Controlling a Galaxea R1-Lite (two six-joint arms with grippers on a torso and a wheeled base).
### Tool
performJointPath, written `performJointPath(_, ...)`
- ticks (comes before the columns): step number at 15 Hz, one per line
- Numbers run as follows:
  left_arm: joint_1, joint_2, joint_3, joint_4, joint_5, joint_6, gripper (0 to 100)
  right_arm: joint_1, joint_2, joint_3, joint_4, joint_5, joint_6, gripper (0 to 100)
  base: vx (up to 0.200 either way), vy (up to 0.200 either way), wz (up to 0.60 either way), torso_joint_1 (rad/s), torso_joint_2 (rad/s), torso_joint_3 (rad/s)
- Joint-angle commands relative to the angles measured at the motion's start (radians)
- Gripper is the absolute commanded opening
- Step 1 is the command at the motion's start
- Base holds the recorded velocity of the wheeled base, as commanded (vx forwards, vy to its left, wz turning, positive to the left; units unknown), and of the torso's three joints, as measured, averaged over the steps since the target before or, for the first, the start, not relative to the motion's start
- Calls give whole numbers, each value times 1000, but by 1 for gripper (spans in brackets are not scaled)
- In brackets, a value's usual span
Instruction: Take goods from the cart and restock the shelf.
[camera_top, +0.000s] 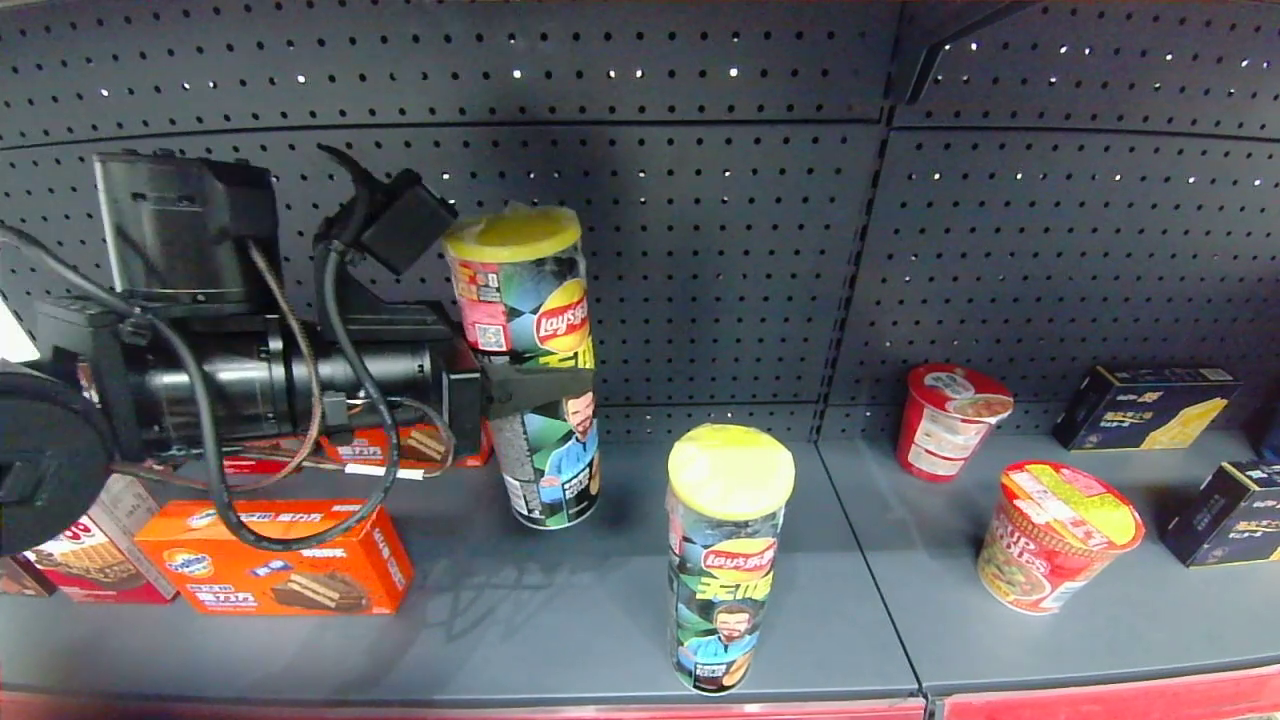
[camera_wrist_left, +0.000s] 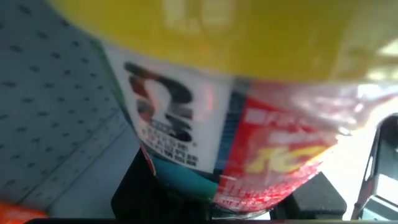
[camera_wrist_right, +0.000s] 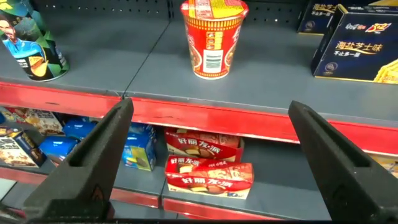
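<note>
Since the left gripper is clenched around the middle of the held chip can, whose long axis stands nearly upright (top leaning slightly toward the arm), its base is in the air above the shelf, left of the second can; the right gripper hangs released, well apart.

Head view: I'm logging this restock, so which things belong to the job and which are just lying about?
Job: left tool, held chip can, shelf.
Lying about: standing chip can, orange box, noodle cups, dark boxes.
</note>
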Motion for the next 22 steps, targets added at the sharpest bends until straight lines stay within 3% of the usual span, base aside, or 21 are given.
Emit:
performJointPath(1, -1, 104, -13, -54, -56, -2, 0, 0, 3, 8, -3, -1, 0, 100, 0, 0, 0, 0, 0, 0)
performJointPath(3, -6, 149, -45, -63, -58, -2, 0, 0, 3, 8, -3, -1, 0, 100, 0, 0, 0, 0, 0, 0)
performJointPath(8, -11, 296, -248, -51, -58, -2, 0, 2, -6, 20, -5, -1, 0, 100, 0, 0, 0, 0, 0, 0)
performJointPath(10, -37, 353, -303, -51, -59, -1, 0, 2, -6, 23, -5, -1, 0, 100, 0, 0, 0, 0, 0, 0)
performJointPath(22, -57, 540, -447, -63, -73, 4, 0, 7, -11, 36, -5, -46, 3, 100, 0, 0, 0, 0, 0, 0)
